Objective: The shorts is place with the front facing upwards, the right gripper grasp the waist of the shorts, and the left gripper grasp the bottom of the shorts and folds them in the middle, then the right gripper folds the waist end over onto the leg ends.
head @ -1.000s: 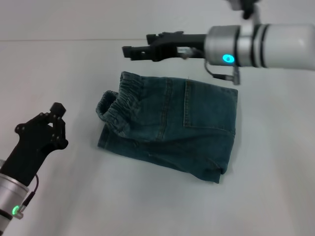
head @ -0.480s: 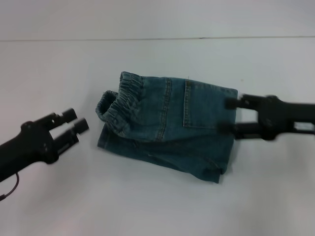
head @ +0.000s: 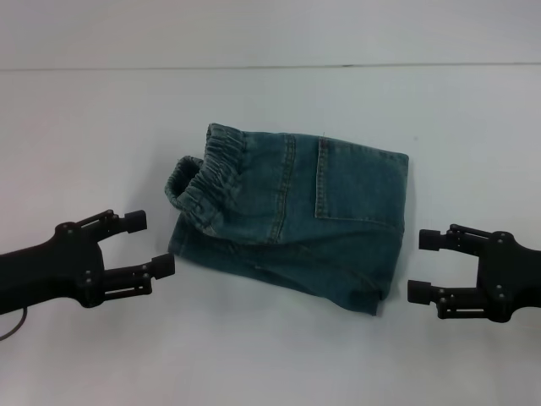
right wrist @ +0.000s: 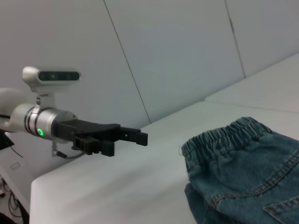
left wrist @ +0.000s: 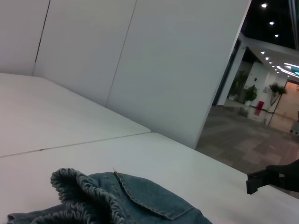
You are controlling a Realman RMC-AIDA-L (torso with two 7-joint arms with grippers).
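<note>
The left gripper (right wrist: 133, 136) hovers over the white table (right wrist: 117, 186), apart from the shorts (right wrist: 243, 172) and their waist (right wrist: 224, 136).

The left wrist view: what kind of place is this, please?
Probably an indoor demo or lab booth: a plain white table, white partition panels, and beyond them a lobby with ceiling spotlights and potted plants.

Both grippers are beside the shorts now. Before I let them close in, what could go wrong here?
1. The waist lies on the left gripper's side, and the folded edge faces the right gripper. That is opposite to the assigned grasps, so a wrong-end grab looks likely.
2. The shorts are already doubled and rumpled, so an open gripper may pinch only one layer.
3. Both grippers sit well above the table and could scrape it if lowered too far on approach.
</note>
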